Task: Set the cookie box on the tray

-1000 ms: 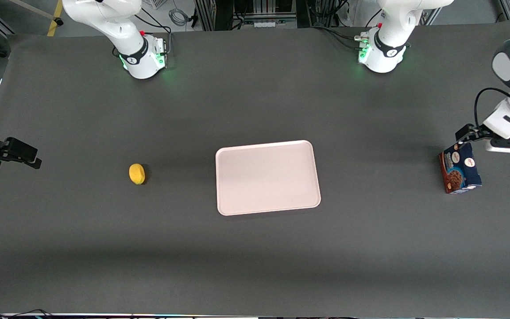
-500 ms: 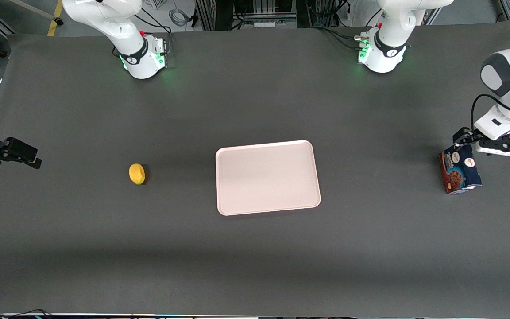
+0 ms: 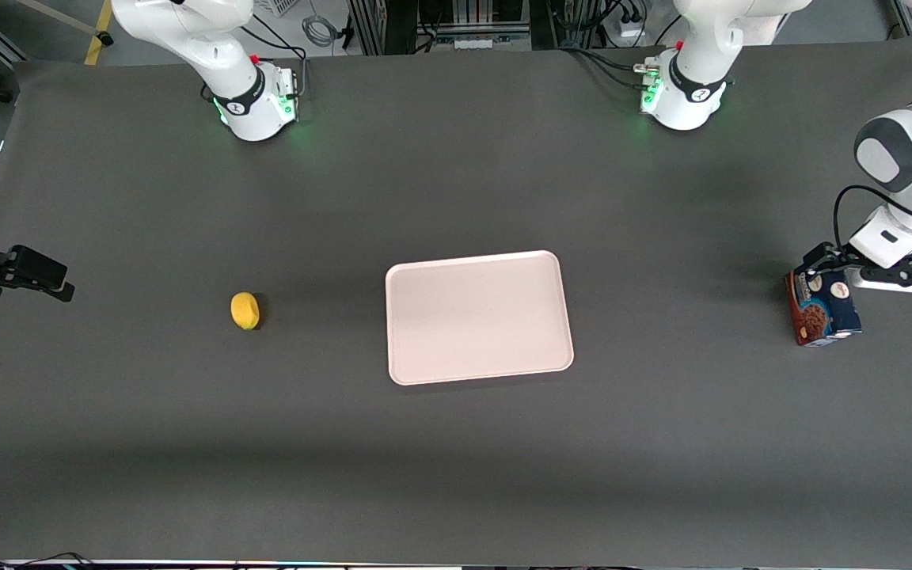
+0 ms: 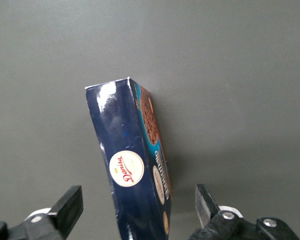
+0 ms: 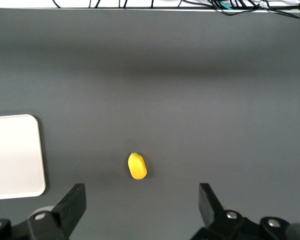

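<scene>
**A:** Front view first. Where is the small dark navy-blue cookie box (image 3: 824, 307) with the brown cookie picture?

**B:** Standing on the dark grey table mat (image 3: 456, 459), toward the working arm's end. Well apart from the large flat pale pinkish-white tray (image 3: 478, 317) with rounded corners, lying mid-table. Not on the tray yet.

**A:** And the left arm's black two-finger gripper (image 3: 830, 265)?

**B:** Hanging right over the box's edge farther from the camera. Finger spacing hard to read from here.

**A:** Anything else on the mat?

**B:** A small yellow rounded lump (image 3: 245, 310), toward the parked arm's end, apart from the tray.

**A:** Left wrist view?

**B:** Clearer. Gripper (image 4: 138, 207) spread wide, one black fingertip (image 4: 69, 205) on each side of the cookie box (image 4: 130, 160), neither touching it. Bare mat visible in both gaps. Box tilted against the line between the fingers, round white-and-red logo facing the lens, cookie picture along the narrow side.

**A:** Right wrist view?

**B:** Only the yellow lump (image 5: 137, 166) on the mat and a corner of the pale tray (image 5: 15, 155), well apart from each other.
</scene>
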Robot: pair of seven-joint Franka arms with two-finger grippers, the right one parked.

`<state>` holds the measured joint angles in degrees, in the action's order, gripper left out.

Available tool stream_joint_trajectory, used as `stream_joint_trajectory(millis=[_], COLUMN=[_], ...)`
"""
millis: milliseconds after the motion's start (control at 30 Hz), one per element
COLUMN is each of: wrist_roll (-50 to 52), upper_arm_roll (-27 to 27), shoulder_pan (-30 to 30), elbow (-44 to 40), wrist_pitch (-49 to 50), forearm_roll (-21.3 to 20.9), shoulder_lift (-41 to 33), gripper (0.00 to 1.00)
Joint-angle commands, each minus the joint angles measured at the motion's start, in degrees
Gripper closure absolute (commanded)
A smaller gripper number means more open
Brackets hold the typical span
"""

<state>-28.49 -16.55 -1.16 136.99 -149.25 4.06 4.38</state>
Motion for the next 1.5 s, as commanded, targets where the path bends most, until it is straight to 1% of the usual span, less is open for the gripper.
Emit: stream_joint_trajectory(millis=[0,133,500,667,900,1033,1367,1467], wrist_roll=[-4.0,-4.7,-6.9,-7.4,-8.4,-8.8,-10.2,-10.4], upper_arm_roll=[-0.6,-0.6,-0.7,-0.7,-0.7,-0.7,-0.7,-0.7], shoulder_pan=[0.4,0.1,0.0,-0.2,-0.3,-0.2,-0.2,-0.3], elbow=[-2.0,-3.2,-4.0,-4.0,-4.5,-5.0,-5.2,-5.2], wrist_pitch=[0.3,0.4,-0.3,-3.5,-3.8,-3.8,-4.1,-4.3], forearm_roll=[5.7,8.1,8.3,8.3,8.3,9.7,11.7,11.7], shoulder_lift=[2.2,3.7,6.1,8.0,9.3,10.3,11.2,11.4], gripper=[0.00,0.00,0.00,0.00,0.00,0.00,0.00,0.04])
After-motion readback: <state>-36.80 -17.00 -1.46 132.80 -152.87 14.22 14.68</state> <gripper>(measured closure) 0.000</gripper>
